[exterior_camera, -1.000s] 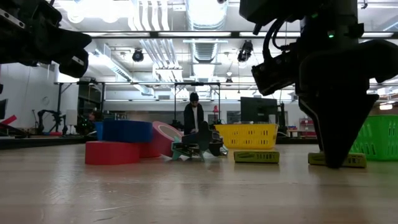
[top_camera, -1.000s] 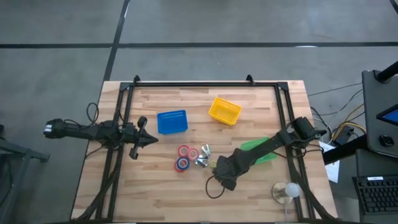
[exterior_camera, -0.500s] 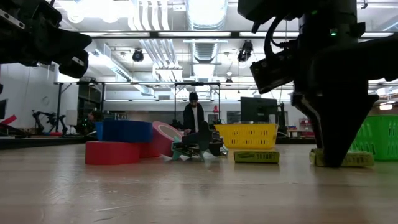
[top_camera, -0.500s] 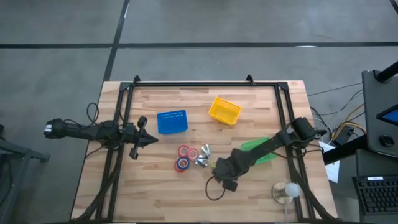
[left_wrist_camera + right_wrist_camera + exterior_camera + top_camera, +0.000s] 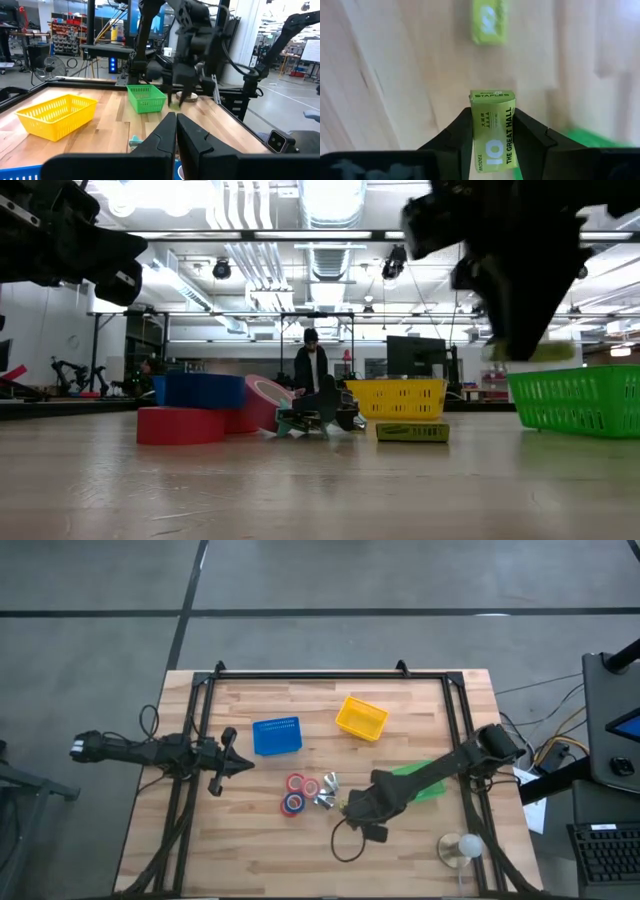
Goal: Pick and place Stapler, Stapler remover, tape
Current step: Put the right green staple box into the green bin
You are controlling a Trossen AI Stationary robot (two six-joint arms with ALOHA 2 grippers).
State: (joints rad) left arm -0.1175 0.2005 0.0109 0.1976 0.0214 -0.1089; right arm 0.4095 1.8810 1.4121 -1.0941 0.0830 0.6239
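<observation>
The right gripper [image 5: 492, 131] is pinching a lime-green staple box [image 5: 493, 127] above the desk [image 5: 250, 830]; another box [image 5: 489, 21], seemingly identical, is lying beyond.

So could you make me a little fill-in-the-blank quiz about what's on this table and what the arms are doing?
1. The right gripper is shut on a small ____-coloured staples box, lifted off the table.
2. A second staples box lies on the wood in front of the ____ basket.
3. The left gripper waits beside the ____ basket.
4. The number of tape rolls near the table's middle is ____.

Missing words: green; yellow; blue; four
</observation>
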